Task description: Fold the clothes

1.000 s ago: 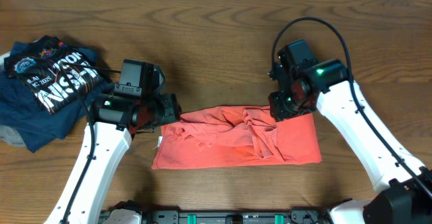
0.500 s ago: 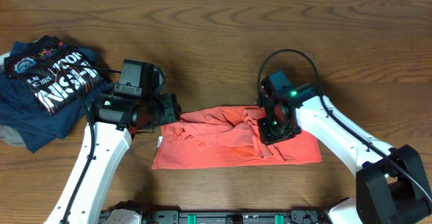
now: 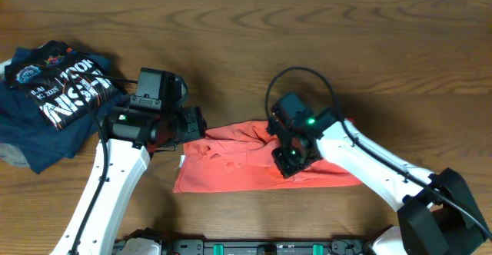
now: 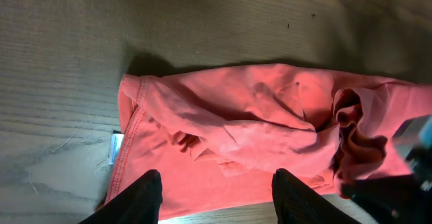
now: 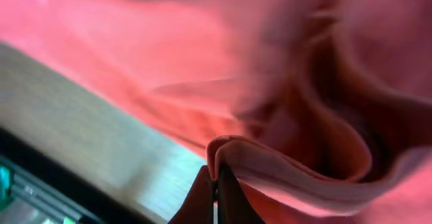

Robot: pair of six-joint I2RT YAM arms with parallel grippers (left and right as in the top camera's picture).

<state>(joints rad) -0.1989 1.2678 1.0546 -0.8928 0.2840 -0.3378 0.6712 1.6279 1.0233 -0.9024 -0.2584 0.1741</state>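
The clothes are a coral-red T-shirt (image 3: pixel 227 170) lying crumpled in a long strip near the table's front edge, its lettering hidden. My left gripper (image 3: pixel 192 124) hovers over the shirt's left end, open, with nothing between its black fingers (image 4: pixel 145 197) and red cloth (image 4: pixel 236 126) below them. My right gripper (image 3: pixel 290 160) sits over the middle of the strip, shut on a doubled fold of the red cloth (image 5: pixel 304 163). In the right wrist view the fingertips (image 5: pixel 217 178) pinch that fold just above the wood.
A pile of navy shirts with white lettering (image 3: pixel 54 94) lies at the far left of the wooden table (image 3: pixel 231 40). A white label (image 4: pixel 116 148) sticks out at the shirt's left hem. The table's front edge (image 3: pixel 231 236) runs close below the shirt.
My right gripper has travelled left and down from the shirt's right end toward its middle and closed on the cloth. The left arm has stayed still.
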